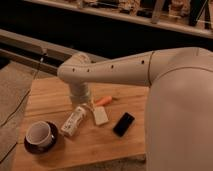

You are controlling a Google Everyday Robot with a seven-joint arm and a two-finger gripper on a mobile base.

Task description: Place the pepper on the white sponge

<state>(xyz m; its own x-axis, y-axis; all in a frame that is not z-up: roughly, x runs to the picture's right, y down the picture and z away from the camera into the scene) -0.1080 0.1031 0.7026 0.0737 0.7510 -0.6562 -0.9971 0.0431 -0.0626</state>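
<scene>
The slim orange-red pepper (104, 100) lies on the wooden table (50, 95), just behind the white sponge (100, 116). The sponge is a small flat off-white block, and the two are apart by a narrow gap. My arm reaches in from the right and bends down at the wrist. My gripper (86, 104) hangs below it, well above the table and just left of the pepper's pale end. It stands open with nothing in it. The wrist hides most of it.
A white labelled bottle (73, 121) lies on its side left of the sponge, right below the gripper. A black phone (123, 124) lies to the sponge's right. A white cup on a dark saucer (40, 134) stands at the front left. My own body blocks the right side.
</scene>
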